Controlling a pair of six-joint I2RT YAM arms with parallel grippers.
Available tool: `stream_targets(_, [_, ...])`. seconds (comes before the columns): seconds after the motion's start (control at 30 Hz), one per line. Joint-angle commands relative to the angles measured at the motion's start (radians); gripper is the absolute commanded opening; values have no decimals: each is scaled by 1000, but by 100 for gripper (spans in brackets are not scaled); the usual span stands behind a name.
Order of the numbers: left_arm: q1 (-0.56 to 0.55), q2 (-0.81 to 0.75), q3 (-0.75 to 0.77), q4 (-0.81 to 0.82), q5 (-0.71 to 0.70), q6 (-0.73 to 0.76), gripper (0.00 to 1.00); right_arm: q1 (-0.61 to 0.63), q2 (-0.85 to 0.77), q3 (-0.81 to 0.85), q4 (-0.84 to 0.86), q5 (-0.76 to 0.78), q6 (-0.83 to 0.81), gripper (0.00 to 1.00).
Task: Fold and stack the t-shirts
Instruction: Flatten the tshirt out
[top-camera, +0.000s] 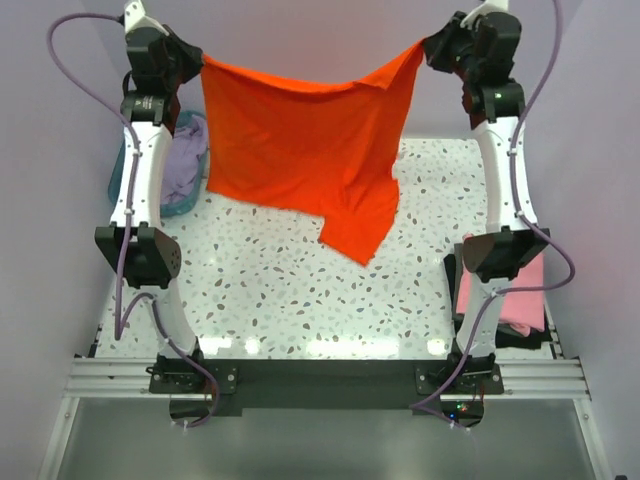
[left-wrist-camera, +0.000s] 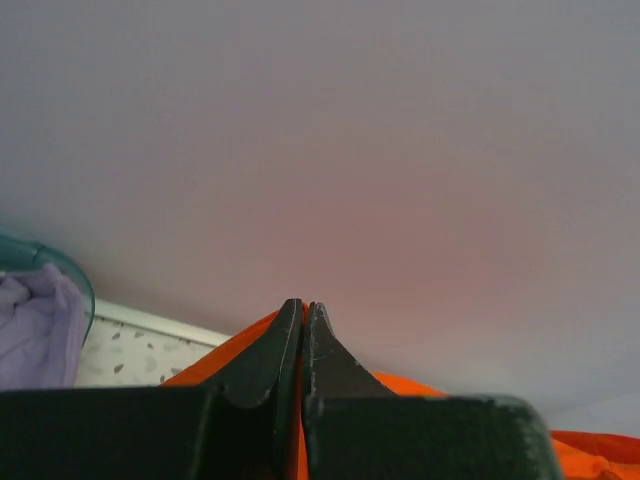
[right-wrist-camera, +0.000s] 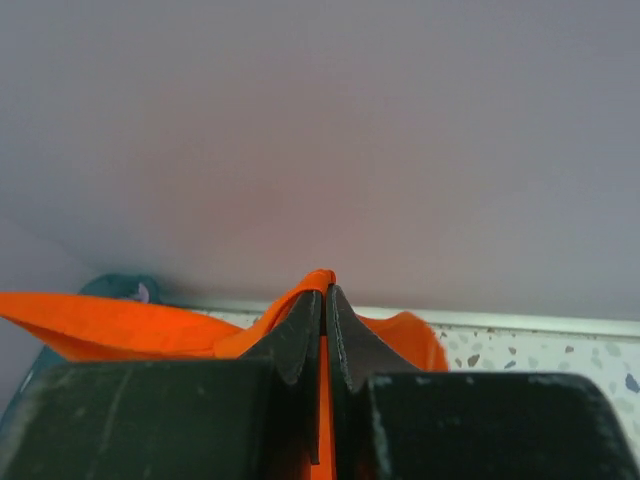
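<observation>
I have the orange-red t-shirt (top-camera: 300, 150) hanging over the far half of the desk (top-camera: 280, 320), stretched between both arms. The left tool (top-camera: 198, 62) is clamped on one top corner and the right tool (top-camera: 430, 45) on the other, each with its jaws pressed together on cloth.

The step, as I read it, is to lay this shirt flat before folding. The top edge sags in the middle, so I would ease the tools a little further apart to take out the slack. Then I would bring both down at the same rate while drawing toward the near edge, so the hanging part lands first and unrolls smoothly. The bottom hangs unevenly, with one flap dropping lower on the right. I would watch that flap, since it could bunch underneath.

Only the overhead view shows the whole drape and that uneven hem. It also shows the light pink t-shirt (top-camera: 512, 300) at the near right corner, and the pale lavender t-shirt (top-camera: 182, 165) in the teal basket (top-camera: 118, 185) by the far left edge. I cannot tell from it whether the low flap touches the desk.

The wrist views confirm the grips: a thin line of orange is pinched between each pair of closed jaws. Beyond that they show mostly wall.
</observation>
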Motion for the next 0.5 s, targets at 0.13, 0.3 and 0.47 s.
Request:
stream_targets(0.13, [152, -90, -36, 193, 145, -68, 0, -41, -259, -140, 258, -46, 56, 0])
stream_targets(0.3, [177, -208, -332, 256, 185, -82, 0, -41, -408, -444, 293, -23, 47, 0])
stream_targets(0.47, [177, -412, -729, 327, 177, -122, 0, -41, -656, -984, 356, -18, 62, 0])
